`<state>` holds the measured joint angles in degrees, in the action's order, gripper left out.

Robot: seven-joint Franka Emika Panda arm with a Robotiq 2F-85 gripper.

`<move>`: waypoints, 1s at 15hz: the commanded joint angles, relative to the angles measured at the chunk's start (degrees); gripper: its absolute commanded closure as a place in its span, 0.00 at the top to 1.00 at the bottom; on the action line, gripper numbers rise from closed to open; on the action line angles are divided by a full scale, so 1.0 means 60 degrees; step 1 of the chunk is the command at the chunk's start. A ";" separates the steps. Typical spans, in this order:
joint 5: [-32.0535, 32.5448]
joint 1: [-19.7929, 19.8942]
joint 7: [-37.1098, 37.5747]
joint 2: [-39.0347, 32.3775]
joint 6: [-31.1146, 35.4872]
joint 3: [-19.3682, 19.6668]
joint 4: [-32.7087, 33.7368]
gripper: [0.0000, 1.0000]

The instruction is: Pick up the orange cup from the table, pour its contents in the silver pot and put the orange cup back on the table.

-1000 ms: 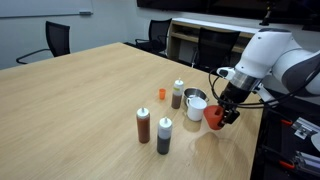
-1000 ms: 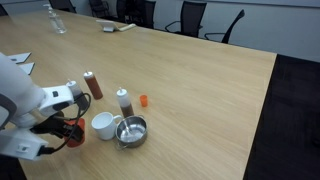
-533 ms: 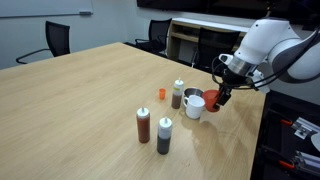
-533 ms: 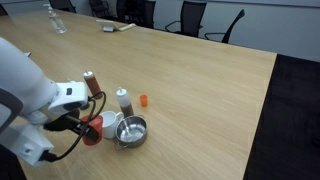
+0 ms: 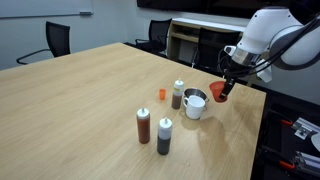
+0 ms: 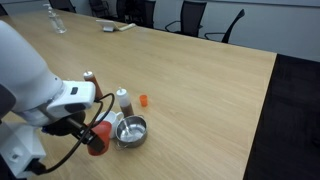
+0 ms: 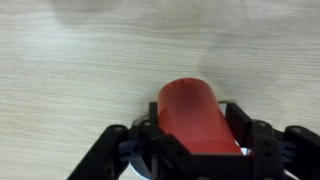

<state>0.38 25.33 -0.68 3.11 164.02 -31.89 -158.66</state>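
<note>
My gripper (image 5: 222,90) is shut on the orange cup (image 5: 217,92) and holds it in the air above the table (image 5: 80,110), close to the silver pot (image 6: 131,130). In an exterior view the cup (image 6: 100,133) hangs just beside the pot. In the wrist view the cup (image 7: 196,118) fills the space between my jaws (image 7: 196,140), with wood-grain table beyond it. The pot also shows in an exterior view (image 5: 190,97), partly behind a white mug.
A white mug (image 5: 195,107) stands against the pot. Three squeeze bottles (image 5: 143,125) (image 5: 164,135) (image 5: 178,94) and a tiny orange piece (image 5: 160,94) stand near it. Office chairs (image 5: 58,40) ring the table. The table edge is close under my arm.
My gripper has lifted the orange cup a little higher and carried it toward the silver pot.
</note>
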 commanded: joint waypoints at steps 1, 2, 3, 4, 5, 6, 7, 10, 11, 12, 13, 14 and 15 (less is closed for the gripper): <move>0.0132 -0.2119 -0.0446 0.0868 -0.1216 0.2346 -0.0067 0.43; 0.0190 -0.2495 -0.0684 0.1033 -0.1578 0.2834 -0.0017 0.43; 0.0215 -0.2826 -0.1003 0.1254 -0.1959 0.3279 -0.0038 0.43; 0.0351 -0.3048 -0.1319 0.1409 -0.2418 0.3657 0.0055 0.43; 0.0490 -0.3221 -0.1739 0.1504 -0.2858 0.4011 0.0202 0.43; 0.0659 -0.3344 -0.2171 0.1532 -0.3271 0.4334 0.0405 0.43; 0.0844 -0.3429 -0.2541 0.1590 -0.3607 0.4605 0.0579 0.43; 0.1251 -0.3578 -0.3561 0.1383 -0.4239 0.5238 0.1356 0.43; 0.1338 -0.3615 -0.3787 0.1250 -0.4355 0.5365 0.1609 0.43; 0.1392 -0.3665 -0.4000 0.1061 -0.4447 0.5458 0.1877 0.43; 0.1448 -0.3715 -0.4149 0.0880 -0.4540 0.5507 0.2103 0.43; 0.1549 -0.3765 -0.4232 0.0602 -0.4644 0.5507 0.2358 0.43; 0.1620 -0.3815 -0.4298 0.0369 -0.4686 0.5493 0.2562 0.43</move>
<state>8.53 4.10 -24.42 9.65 138.68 0.11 -147.57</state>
